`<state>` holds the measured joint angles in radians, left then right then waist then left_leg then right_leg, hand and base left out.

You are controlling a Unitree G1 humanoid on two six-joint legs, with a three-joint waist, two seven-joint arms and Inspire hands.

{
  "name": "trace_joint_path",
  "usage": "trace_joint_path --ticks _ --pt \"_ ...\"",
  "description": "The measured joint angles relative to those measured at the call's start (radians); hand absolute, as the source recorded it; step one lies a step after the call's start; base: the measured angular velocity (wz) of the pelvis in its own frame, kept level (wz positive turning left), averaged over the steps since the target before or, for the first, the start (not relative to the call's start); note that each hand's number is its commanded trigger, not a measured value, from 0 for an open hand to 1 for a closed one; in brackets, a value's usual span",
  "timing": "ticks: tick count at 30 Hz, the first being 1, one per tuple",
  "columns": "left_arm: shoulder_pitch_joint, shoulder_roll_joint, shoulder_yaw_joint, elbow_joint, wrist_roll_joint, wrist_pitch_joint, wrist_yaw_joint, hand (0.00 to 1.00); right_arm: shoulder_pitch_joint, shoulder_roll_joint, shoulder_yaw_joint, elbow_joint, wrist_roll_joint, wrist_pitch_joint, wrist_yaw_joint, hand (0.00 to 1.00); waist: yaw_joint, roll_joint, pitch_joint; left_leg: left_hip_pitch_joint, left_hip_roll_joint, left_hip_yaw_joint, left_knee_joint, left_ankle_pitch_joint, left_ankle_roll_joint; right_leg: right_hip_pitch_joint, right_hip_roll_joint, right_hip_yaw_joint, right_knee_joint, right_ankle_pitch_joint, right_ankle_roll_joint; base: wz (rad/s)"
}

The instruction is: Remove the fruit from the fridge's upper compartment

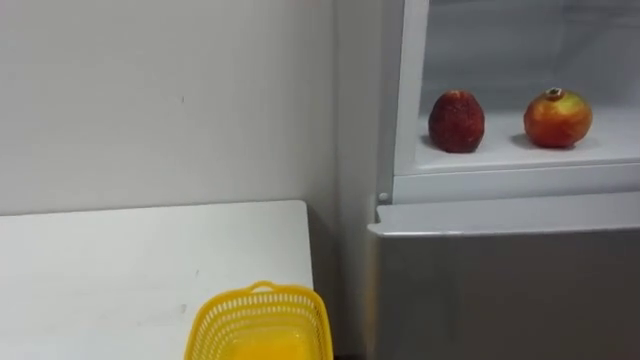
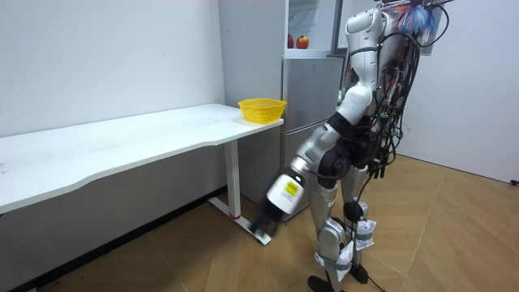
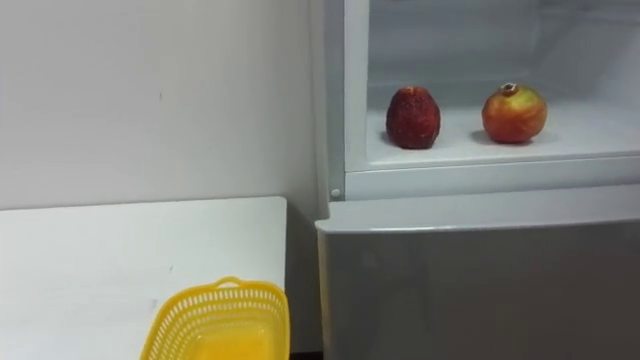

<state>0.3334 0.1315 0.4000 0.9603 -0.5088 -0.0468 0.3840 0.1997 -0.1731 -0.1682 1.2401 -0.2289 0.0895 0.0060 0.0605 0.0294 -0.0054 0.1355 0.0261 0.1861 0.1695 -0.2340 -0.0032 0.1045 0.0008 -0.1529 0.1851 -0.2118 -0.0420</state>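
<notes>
Two fruits [image 1: 457,122] on upper fridge shelf [image 1: 520,152] (yellow basket [image 1: 262,318] on table [image 1: 120,260])

A yellow lattice-patterned basket [image 1: 228,318] is seen on a plain white tabletop [image 1: 120,255]. One dark red fruit [image 1: 457,121] and one red fruit tinged yellow [image 1: 558,118] are set on the white fridge shelf [image 1: 520,152]; the lower door [image 1: 500,290] is coloured grey.

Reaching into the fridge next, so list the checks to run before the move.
1. Upper fridge compartment open: ok.
2. Dark red fruit and round red fruit inside, apart, unobstructed: ok.
3. Yellow basket on white table beside the fridge: ok.
4. Left hand raised toward the fruit: not ok, it hangs low.
5. Left hand empty: ok.
</notes>
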Motion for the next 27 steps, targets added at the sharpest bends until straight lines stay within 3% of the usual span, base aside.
trace_joint_path --ticks 3,6,11,14,22,27 --pt "-0.006 0.000 -0.001 0.137 0.016 0.024 -0.063 0.00 -0.004 0.000 -0.015 0.001 -0.047 -0.001 0.008 0.00 -0.001 0.005 0.0019 0.006 -0.001 0.001 -0.001 0.000 0.000 -0.001 0.000 0.005 -0.001 0.000 0.000 -0.03" --pt "-0.009 -0.001 -0.005 0.204 0.139 0.051 -0.115 0.00 -0.002 0.004 -0.016 0.002 -0.090 -0.002 0.012 0.00 -0.007 0.013 0.0037 0.010 0.003 0.003 -0.003 0.000 0.000 0.002 -0.001 0.007 0.001 -0.001 0.001 0.00" --pt "-0.043 0.000 -0.149 0.206 0.436 0.107 -0.176 0.00 -0.015 0.007 -0.005 0.013 -0.086 0.009 0.011 0.00 -0.045 0.013 0.0036 0.000 0.006 0.000 0.000 0.000 0.000 0.004 -0.002 0.002 0.003 -0.001 0.002 0.04" --pt "-0.087 -0.001 -0.209 0.202 0.509 0.127 -0.203 0.00 -0.030 0.011 0.006 0.016 -0.077 0.021 -0.006 0.00 -0.073 0.004 0.0011 -0.003 0.001 0.002 0.002 0.001 0.002 -0.001 -0.002 0.002 0.006 -0.001 0.002 0.00" --pt "-0.147 -0.001 -0.272 0.154 0.628 0.126 -0.251 0.00 -0.043 0.027 0.027 0.018 -0.037 0.019 -0.056 0.00 -0.089 -0.023 -0.0003 -0.003 0.000 0.026 0.008 0.001 0.002 -0.009 -0.001 0.021 0.007 -0.001 0.002 -0.08" --pt "-0.145 -0.003 -0.290 0.156 0.630 0.120 -0.266 0.00 -0.034 0.028 0.010 -0.143 0.077 0.006 -0.120 0.00 -0.092 -0.033 0.0015 -0.008 0.000 0.039 0.003 0.001 0.002 -0.019 -0.001 0.028 0.003 0.001 0.004 -0.06"
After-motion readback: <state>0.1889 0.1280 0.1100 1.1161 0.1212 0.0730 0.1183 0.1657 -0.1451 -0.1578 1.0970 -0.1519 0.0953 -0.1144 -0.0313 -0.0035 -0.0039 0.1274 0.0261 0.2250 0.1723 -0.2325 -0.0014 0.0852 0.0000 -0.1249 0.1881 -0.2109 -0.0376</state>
